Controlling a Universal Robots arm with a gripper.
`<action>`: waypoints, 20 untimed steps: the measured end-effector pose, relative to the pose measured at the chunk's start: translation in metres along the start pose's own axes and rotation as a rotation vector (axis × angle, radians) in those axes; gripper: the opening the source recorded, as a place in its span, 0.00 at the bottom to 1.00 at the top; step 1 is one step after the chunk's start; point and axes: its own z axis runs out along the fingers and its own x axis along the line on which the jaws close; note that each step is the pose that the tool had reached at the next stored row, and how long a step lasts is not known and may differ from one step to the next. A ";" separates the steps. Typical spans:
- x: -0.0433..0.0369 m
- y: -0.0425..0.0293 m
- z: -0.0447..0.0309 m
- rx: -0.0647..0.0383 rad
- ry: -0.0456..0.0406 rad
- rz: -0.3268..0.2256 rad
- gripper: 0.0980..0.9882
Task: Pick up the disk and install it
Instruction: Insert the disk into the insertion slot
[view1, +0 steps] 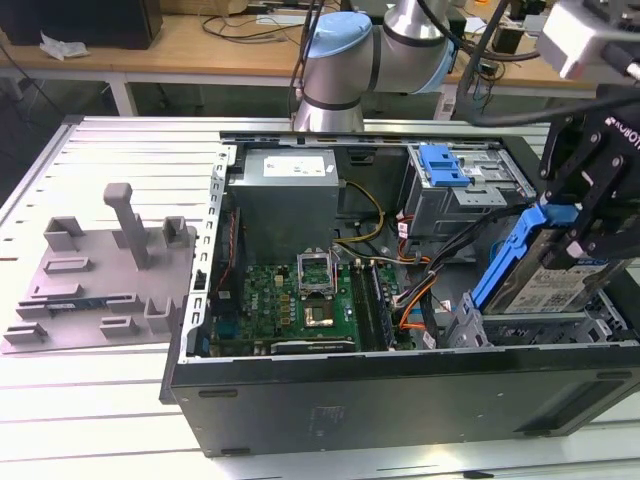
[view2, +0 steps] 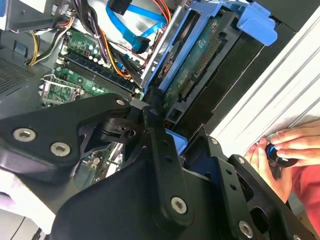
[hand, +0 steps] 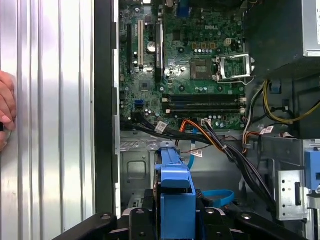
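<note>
The disk (view1: 548, 288), a silver drive with a blue-and-white label and a blue plastic bracket (view1: 505, 255), hangs tilted on edge over the drive cage (view1: 530, 328) at the case's front corner, on the exterior view's right. My black gripper (view1: 583, 228) is shut on its upper end. The second wrist view shows the disk's green circuit-board underside (view2: 200, 65) running away from the gripper's linkages (view2: 160, 145). In the first wrist view the blue bracket (hand: 175, 192) sits between the two fingers (hand: 137, 220), above the cage's metal floor (hand: 135, 167).
The open computer case (view1: 380, 390) holds a green motherboard (view1: 300, 295), a grey power supply (view1: 285, 195), cable bundles (view1: 420, 285) and a blue latch on a silver cage (view1: 445, 165). A grey fixture (view1: 100, 270) lies to the left. A person's hand (view2: 285, 150) rests beside the case.
</note>
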 end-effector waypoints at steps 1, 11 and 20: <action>0.0016 -0.0002 0.0026 0.000 -0.0001 0.000 0.30; 0.0046 -0.0006 0.0120 0.000 0.0003 0.000 0.59; 0.0046 -0.0005 0.0120 0.000 0.0004 0.000 0.59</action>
